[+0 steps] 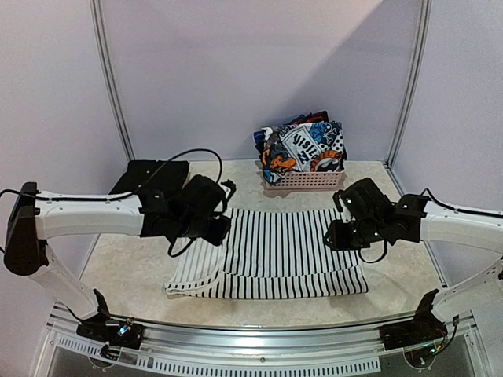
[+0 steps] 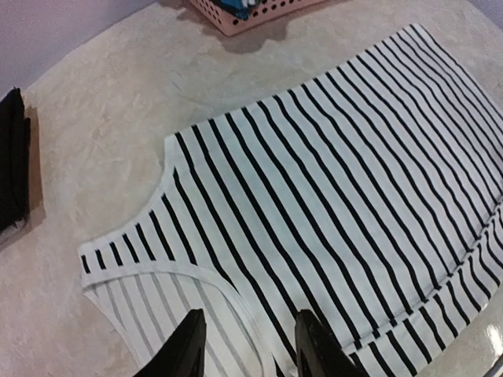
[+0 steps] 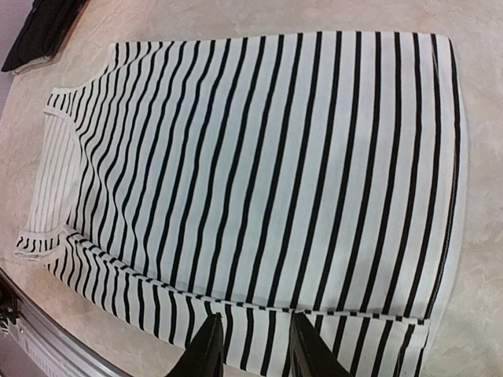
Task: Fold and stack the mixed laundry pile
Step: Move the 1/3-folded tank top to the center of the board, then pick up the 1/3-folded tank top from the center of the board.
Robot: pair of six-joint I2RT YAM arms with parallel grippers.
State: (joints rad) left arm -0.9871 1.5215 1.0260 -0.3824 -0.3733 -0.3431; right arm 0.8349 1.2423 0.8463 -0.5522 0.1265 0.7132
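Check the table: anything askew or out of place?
Nothing spilled or damaged. The striped top lies flat with its near edge folded over, but the straps at its left end splay out past the body. Clothes heap above the basket rim, none fallen out.

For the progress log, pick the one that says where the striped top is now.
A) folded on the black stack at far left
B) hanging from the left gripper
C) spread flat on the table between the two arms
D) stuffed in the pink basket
C: the striped top lies spread flat on the table, with the left gripper and right gripper open over it, while the pink basket holds printed clothes.
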